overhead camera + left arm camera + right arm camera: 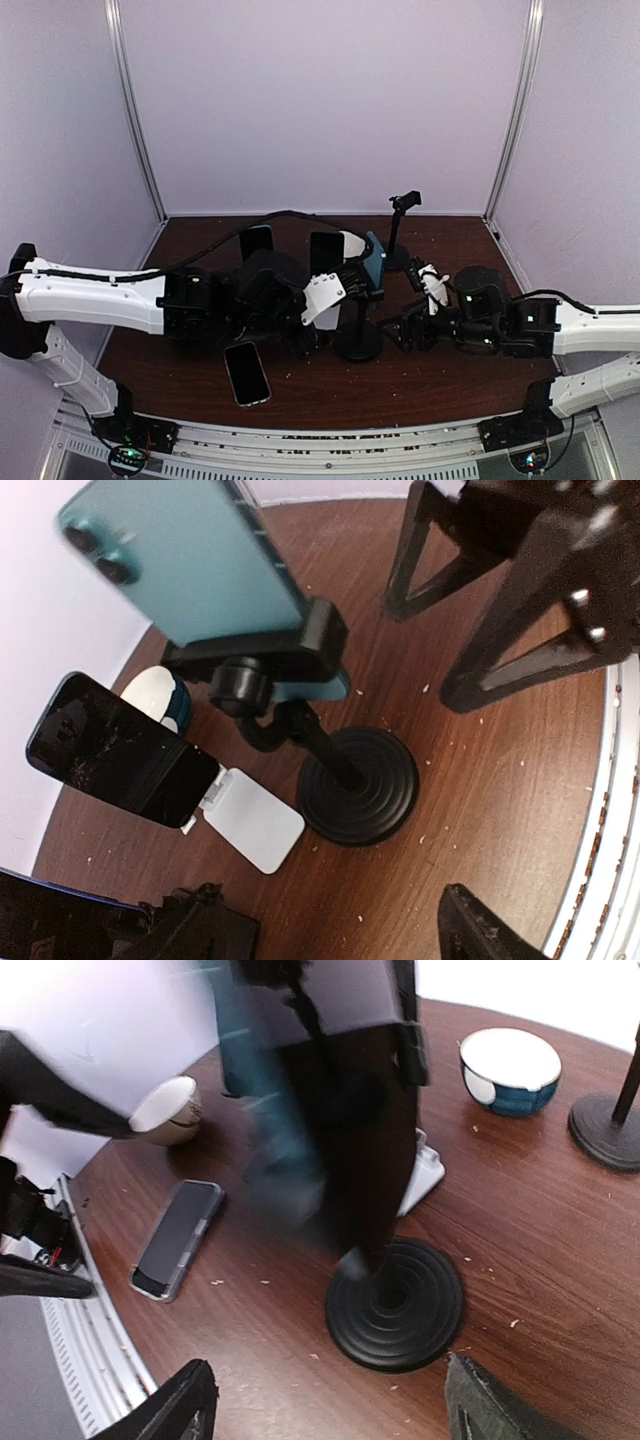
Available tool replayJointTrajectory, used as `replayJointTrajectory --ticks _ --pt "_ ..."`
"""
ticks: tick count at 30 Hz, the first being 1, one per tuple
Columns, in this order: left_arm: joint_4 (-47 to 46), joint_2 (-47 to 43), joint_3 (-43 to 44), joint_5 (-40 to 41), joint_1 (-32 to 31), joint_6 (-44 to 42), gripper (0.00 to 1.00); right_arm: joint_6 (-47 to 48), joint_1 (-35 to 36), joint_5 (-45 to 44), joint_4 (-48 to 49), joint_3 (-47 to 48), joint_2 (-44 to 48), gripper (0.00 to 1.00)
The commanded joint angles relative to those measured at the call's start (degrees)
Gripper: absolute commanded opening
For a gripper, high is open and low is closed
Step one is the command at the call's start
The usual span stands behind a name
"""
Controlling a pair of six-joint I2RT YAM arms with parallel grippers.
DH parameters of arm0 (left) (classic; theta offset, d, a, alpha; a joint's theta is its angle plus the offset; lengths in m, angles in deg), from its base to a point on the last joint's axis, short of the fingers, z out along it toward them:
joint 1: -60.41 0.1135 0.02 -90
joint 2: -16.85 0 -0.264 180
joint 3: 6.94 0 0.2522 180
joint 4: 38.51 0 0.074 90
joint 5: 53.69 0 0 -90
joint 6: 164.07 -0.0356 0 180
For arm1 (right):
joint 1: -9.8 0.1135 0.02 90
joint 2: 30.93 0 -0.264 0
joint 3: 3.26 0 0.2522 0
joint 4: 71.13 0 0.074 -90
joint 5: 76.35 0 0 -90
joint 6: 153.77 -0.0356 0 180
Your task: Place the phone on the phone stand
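A teal phone (pixel 374 262) sits tilted in the clamp (pixel 290 650) of a black phone stand with a round ribbed base (pixel 358 345). In the left wrist view the teal phone (pixel 190 560) shows its back and camera lenses above the base (pixel 358 785). My left gripper (pixel 340 935) is open just in front of that base, nothing between its fingers (pixel 190 925). From the other side my right gripper (pixel 335 1415) is also open and empty, facing the base (pixel 395 1305). There the phone (pixel 270 1110) is blurred.
A second black stand (pixel 400 230) stands empty at the back. Two dark phones lean on a white and a black stand. Another phone (pixel 246 372) lies flat near the front edge. A blue and white bowl (pixel 510 1068) and a pale cup (pixel 168 1110) sit nearby.
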Motion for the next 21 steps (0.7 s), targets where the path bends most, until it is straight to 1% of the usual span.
replayJointTrajectory --ticks 1,3,5,6,7,9,11,13,16,17,19,21 --pt "-19.54 -4.99 -8.81 -0.75 1.35 0.6 0.71 3.25 -4.05 11.97 5.96 -2.41 -2.9 0.79" --pt "-33.36 -7.09 -16.71 -4.16 3.79 2.1 0.7 2.81 -4.12 10.95 9.17 -4.48 -1.12 0.79" --pt "-46.16 -7.94 -22.94 -12.41 7.39 3.83 0.69 2.85 -4.31 9.82 10.22 -6.02 0.49 0.8" --pt "-50.51 -7.42 -24.31 -15.53 8.52 3.46 0.67 3.09 -4.48 9.62 9.62 -6.25 0.89 0.81" --pt "-52.53 -6.12 -23.79 -17.31 8.99 1.54 0.65 3.41 -4.71 9.53 8.72 -6.32 1.13 0.81" --pt "-50.23 -1.96 -19.16 -19.89 9.06 -3.85 0.64 3.88 -5.23 9.57 6.71 -6.55 1.47 0.81" --pt "-46.87 2.75 -14.12 -19.8 9.42 -6.33 0.64 4.37 -5.69 9.46 5.3 -6.68 2.25 0.81" --pt "-47.56 5.47 -12.91 -20.69 11.7 -5.0 0.65 5.05 -6.36 9.35 4.07 -6.62 3.63 0.81" --pt "-54.44 7.34 -13.91 -28.19 15.69 -1.55 0.65 6.07 -7.57 10.13 2.93 -6.47 6.15 0.81" --pt "-54.18 8.2 -13.23 -29.87 16.05 -1.59 0.65 6.39 -7.82 10.41 2.53 -6.24 7.0 0.81" --pt "-49.66 10.44 -9.94 -30.61 16.17 -2.84 0.63 7.25 -8.48 10.6 1.42 -5.42 7.55 0.81" --pt "-46.21 12.94 -6.7 -33.19 16.21 -4.06 0.59 8.57 -9.0 10.79 0.02 -4.19 7.64 0.81"
